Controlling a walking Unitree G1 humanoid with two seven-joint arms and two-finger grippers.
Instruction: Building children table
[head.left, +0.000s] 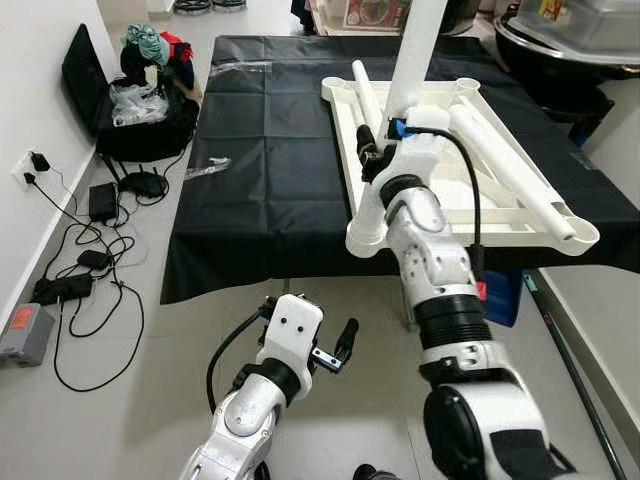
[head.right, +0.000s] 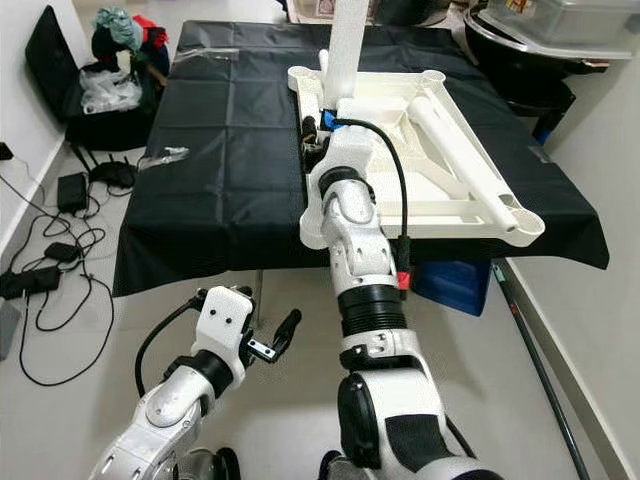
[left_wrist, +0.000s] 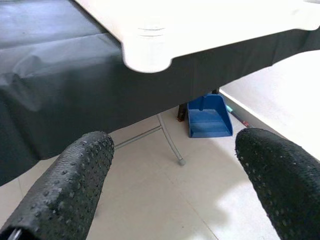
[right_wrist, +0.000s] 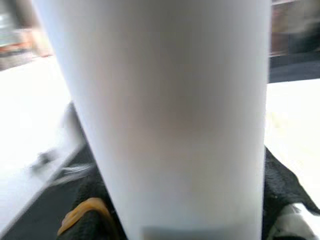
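Gripping a white plastic tube leg (head.left: 418, 45) upright, your right gripper (head.left: 385, 135) stands over the upturned white plastic tabletop (head.left: 500, 215) on black cloth (head.left: 265, 150); left gripper (head.left: 335, 350) hangs open below.

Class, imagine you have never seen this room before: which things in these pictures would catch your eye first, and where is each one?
First comes the white table top lying upside down on the black cloth, with the right gripper holding a white table leg upright over it. Two more legs lie across the frame. Lower down, the left gripper hangs open above the floor, and a tangle of cables and chargers lies along the wall on the robot's left.
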